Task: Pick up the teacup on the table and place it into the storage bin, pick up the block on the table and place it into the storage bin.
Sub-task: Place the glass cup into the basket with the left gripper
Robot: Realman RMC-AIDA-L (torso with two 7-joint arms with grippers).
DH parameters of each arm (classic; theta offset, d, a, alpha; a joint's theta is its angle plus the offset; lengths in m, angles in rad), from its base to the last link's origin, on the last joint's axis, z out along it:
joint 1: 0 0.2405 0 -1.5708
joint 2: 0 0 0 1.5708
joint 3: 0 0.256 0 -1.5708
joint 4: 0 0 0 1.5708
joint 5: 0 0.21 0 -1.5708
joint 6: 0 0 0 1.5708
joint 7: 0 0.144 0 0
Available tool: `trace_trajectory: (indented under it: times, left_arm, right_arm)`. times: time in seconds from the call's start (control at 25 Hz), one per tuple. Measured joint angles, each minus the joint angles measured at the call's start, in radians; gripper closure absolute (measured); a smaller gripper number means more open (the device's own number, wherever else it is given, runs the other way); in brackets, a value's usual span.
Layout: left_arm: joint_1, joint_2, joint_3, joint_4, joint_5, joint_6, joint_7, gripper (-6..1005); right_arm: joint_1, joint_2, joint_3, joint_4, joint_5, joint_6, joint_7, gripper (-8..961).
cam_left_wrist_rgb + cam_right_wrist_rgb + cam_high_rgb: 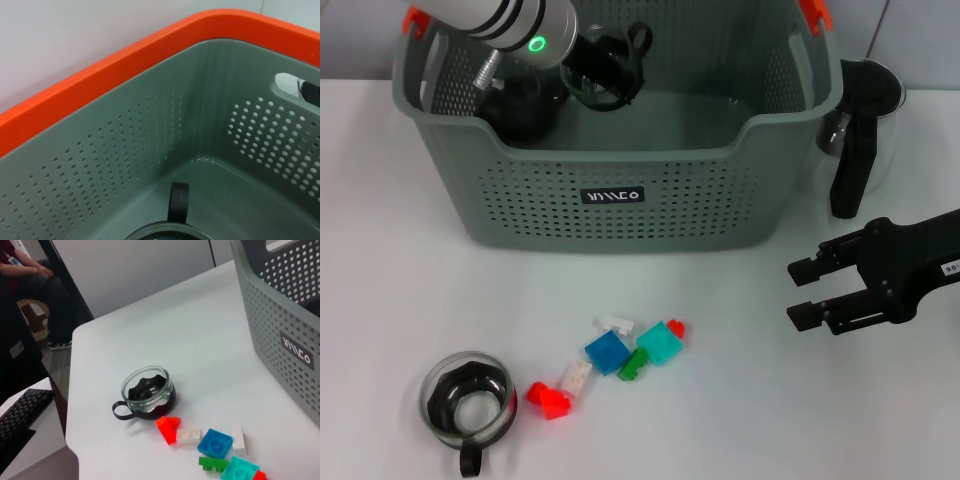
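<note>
Sitting at the back of the white counter (380, 250), the bin (620, 190) holds a dark cup (172, 220) at its left end, under the left hand (605, 65), which holds a glass cup. Right of the bin, the right hand (803, 292) hovers with fingers spread, empty. Near the front edge stands a teacup (468, 400), with blocks (608, 352) scattered just beside it.

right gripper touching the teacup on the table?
Apart. The head view shows the right gripper hovering at the table's right side, with the blocks and bare tabletop between it and the teacup near the front left.
</note>
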Motion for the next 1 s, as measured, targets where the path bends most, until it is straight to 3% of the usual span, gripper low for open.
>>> trace_trajectory:
  times: [1.0]
  left_arm:
    - [0.008,-0.011,0.050,-0.004,0.001,-0.015,0.002,954]
  right_arm:
    - [-0.003,0.005,0.000,0.001,0.000,0.011,-0.005,308]
